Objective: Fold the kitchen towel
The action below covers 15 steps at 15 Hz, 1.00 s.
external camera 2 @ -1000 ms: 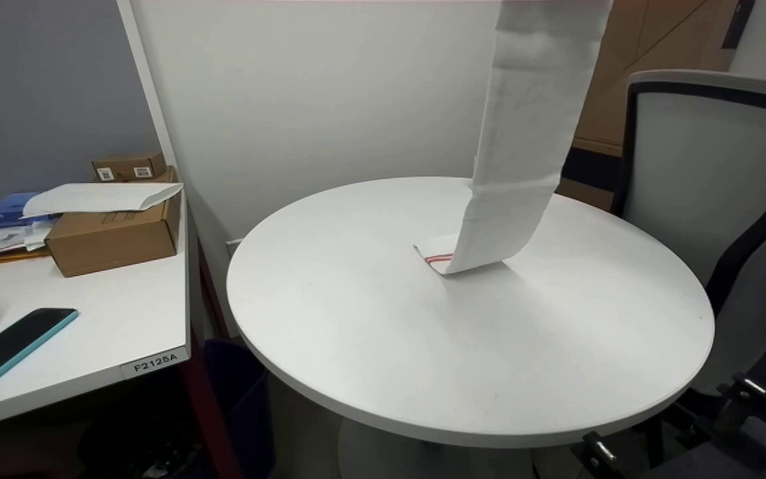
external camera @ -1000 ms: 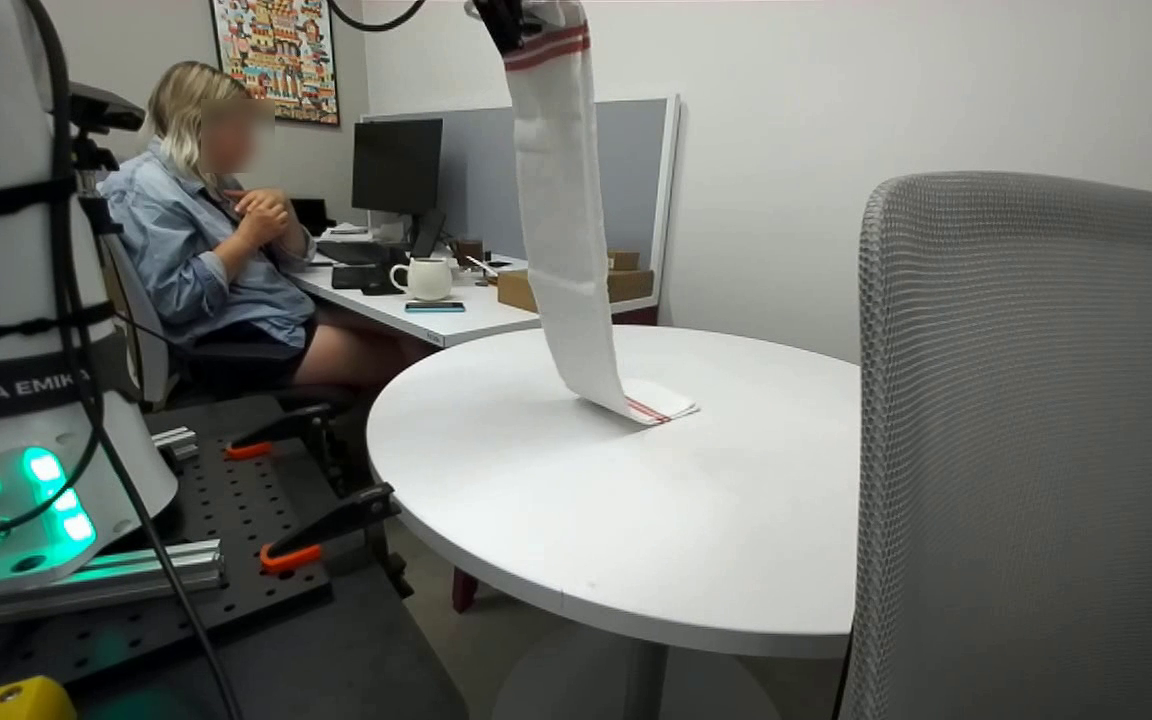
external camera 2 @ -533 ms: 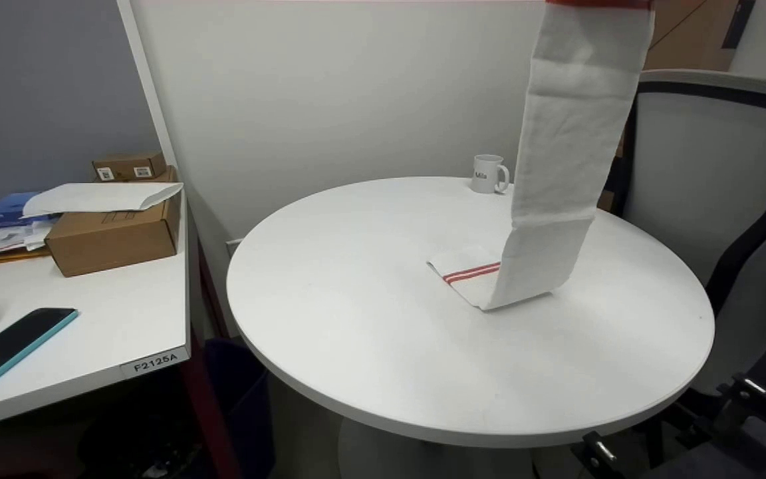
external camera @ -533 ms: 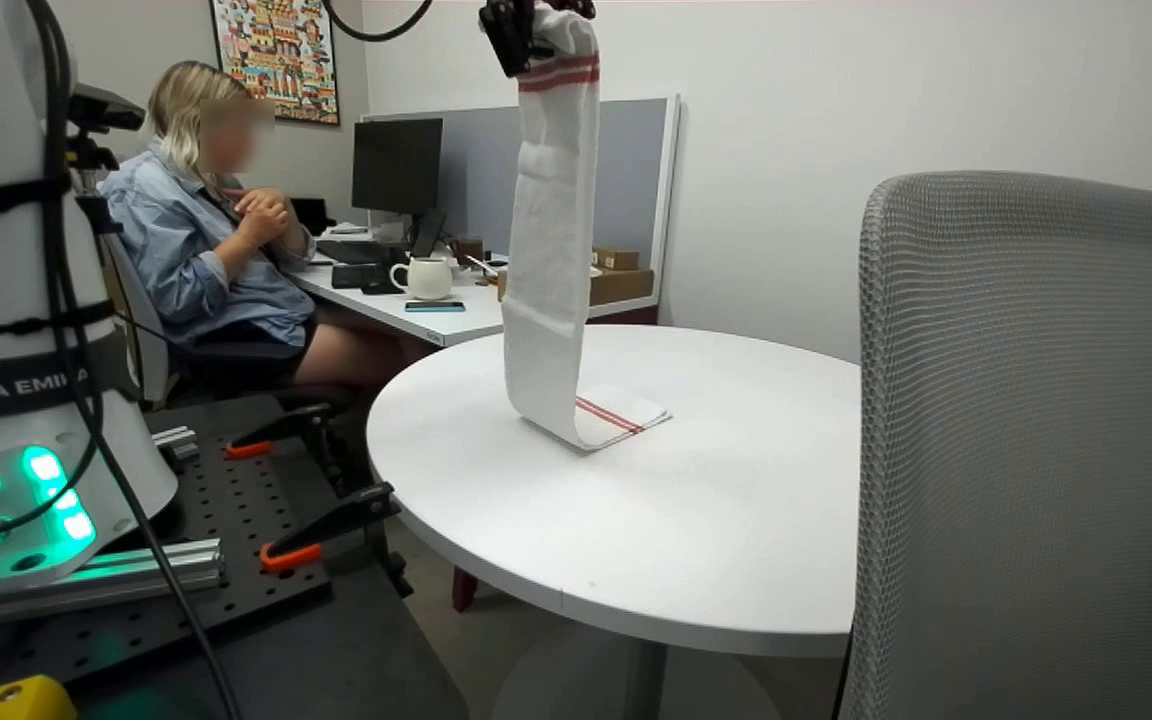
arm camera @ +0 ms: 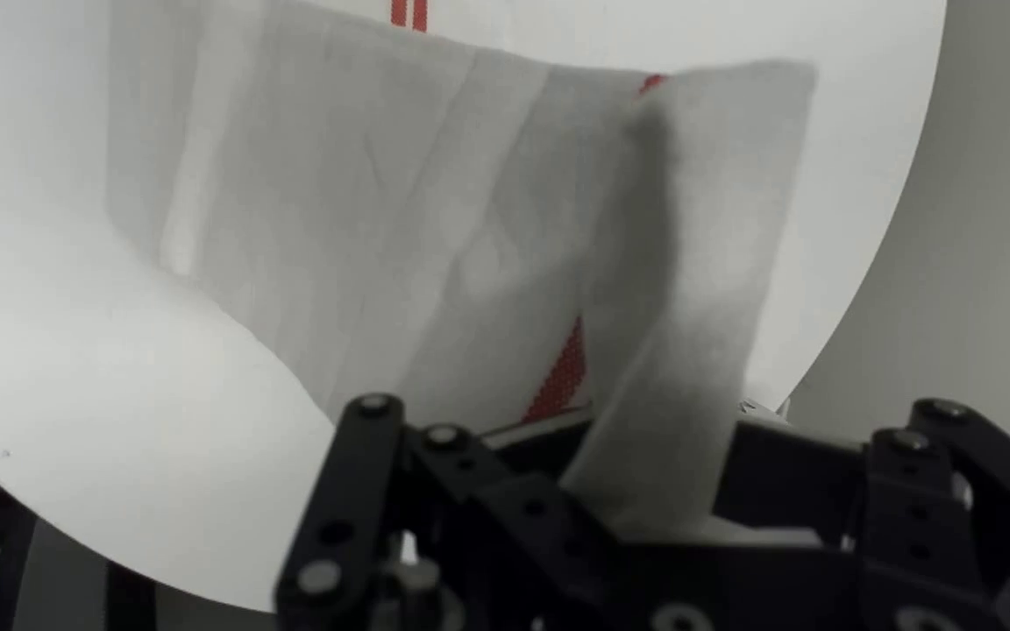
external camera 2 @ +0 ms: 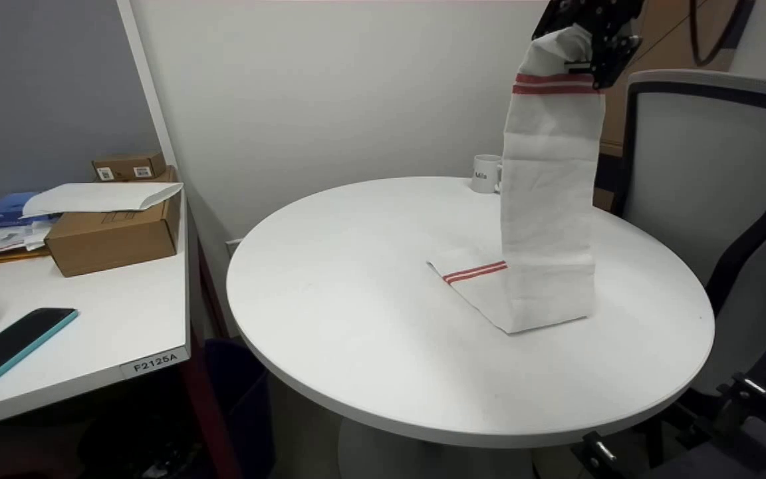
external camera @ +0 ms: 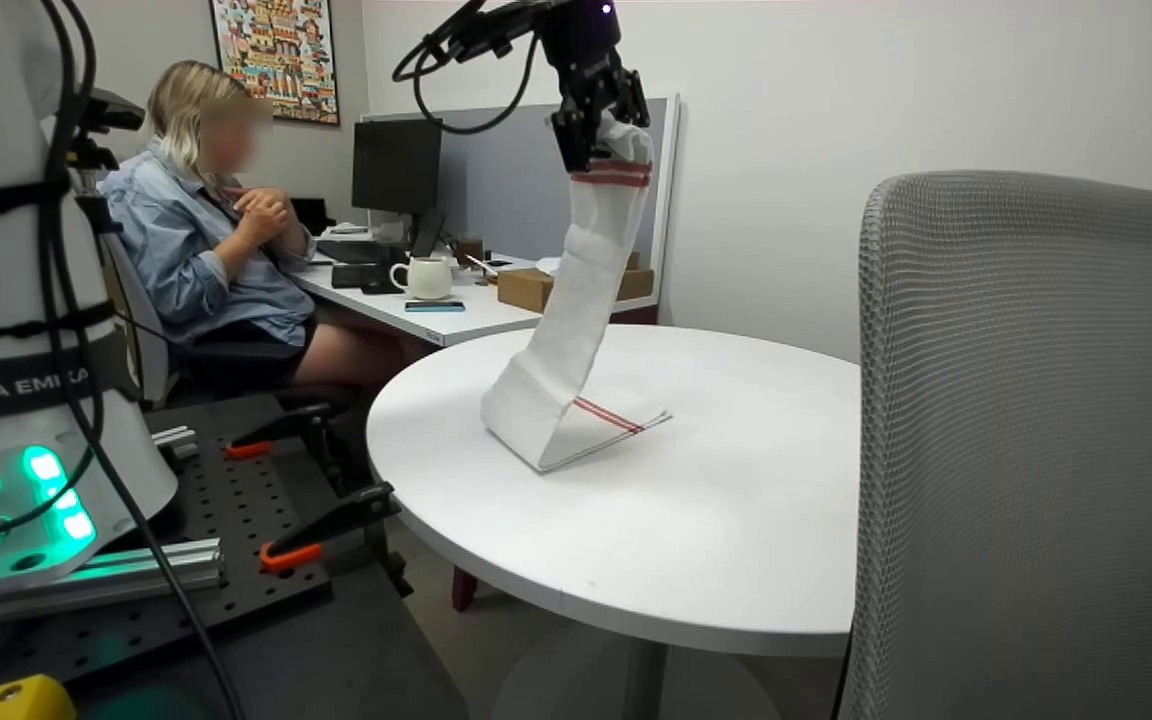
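Note:
The white kitchen towel (external camera: 576, 290) with red stripes hangs from my gripper (external camera: 604, 140) above the round white table (external camera: 736, 520). Its lower end lies on the tabletop, bent back in an L with the striped end flat; this shows in both exterior views, towel (external camera 2: 549, 179) and gripper (external camera 2: 572, 60). My gripper is shut on the towel's upper end, just above the upper stripes, with cloth bunched between the fingers. In the wrist view the towel (arm camera: 338, 193) runs down from between the jaws [the fingertips are partly hidden by the cloth], toward the table.
A white mug (external camera 2: 485, 174) stands at the table's edge, partly behind the towel. A grey chair (external camera: 1036, 420) stands close to the table. A desk with a cardboard box (external camera 2: 117, 236) and a phone (external camera 2: 17, 346) is beside it. A person (external camera: 206, 230) sits at the desk.
My gripper has come down into both exterior views, still holding the towel. More of the towel's lower part rests on the table, and its bend has moved toward the robot's side.

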Available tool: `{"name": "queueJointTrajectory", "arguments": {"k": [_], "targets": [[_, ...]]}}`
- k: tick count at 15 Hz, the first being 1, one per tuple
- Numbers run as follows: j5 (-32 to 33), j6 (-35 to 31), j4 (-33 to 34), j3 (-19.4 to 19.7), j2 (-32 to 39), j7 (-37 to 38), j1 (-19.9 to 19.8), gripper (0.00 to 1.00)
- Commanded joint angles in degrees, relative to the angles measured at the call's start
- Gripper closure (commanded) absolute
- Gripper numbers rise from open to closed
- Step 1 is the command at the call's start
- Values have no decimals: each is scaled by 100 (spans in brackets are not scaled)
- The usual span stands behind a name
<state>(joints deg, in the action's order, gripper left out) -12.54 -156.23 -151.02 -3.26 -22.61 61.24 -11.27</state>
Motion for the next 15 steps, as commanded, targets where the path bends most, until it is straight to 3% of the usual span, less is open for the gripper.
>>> {"name": "queueJointTrajectory", "arguments": {"k": [1,7,15], "targets": [[202,-43,873,11,904,-91,63,100],[627,179,1595,-21,1328,-191,386,100],[555,854,2535,58,1824,-904,795,100]]}}
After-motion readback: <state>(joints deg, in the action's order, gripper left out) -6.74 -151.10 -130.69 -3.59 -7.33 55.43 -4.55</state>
